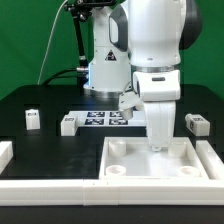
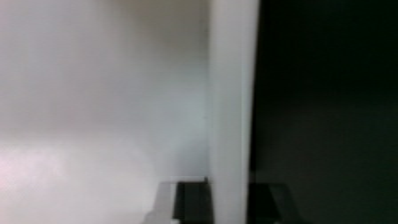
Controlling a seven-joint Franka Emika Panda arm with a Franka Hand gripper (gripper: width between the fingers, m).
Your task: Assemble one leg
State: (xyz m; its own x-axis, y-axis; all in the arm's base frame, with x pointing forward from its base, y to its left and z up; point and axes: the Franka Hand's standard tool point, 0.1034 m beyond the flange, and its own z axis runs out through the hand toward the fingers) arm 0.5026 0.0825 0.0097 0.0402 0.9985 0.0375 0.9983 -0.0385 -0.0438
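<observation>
Three small white legs with tags lie on the black table in the exterior view: one at the far left (image 1: 32, 119), one beside it (image 1: 68, 124), and one at the right (image 1: 196, 124). My gripper (image 1: 157, 147) points straight down at the rear edge of the large white square panel (image 1: 130, 160), well apart from every leg. In the wrist view the dark fingers (image 2: 192, 205) sit on both sides of the panel's raised white edge (image 2: 233, 100). The gripper (image 2: 233, 205) is shut on this edge. The white panel surface lies on one side and the black table on the other.
The marker board (image 1: 105, 119) lies behind the panel, between the legs. A white rail (image 1: 100, 190) runs along the front of the table, with a short piece (image 1: 5, 153) at the exterior view's left. The robot base (image 1: 105, 70) stands at the back.
</observation>
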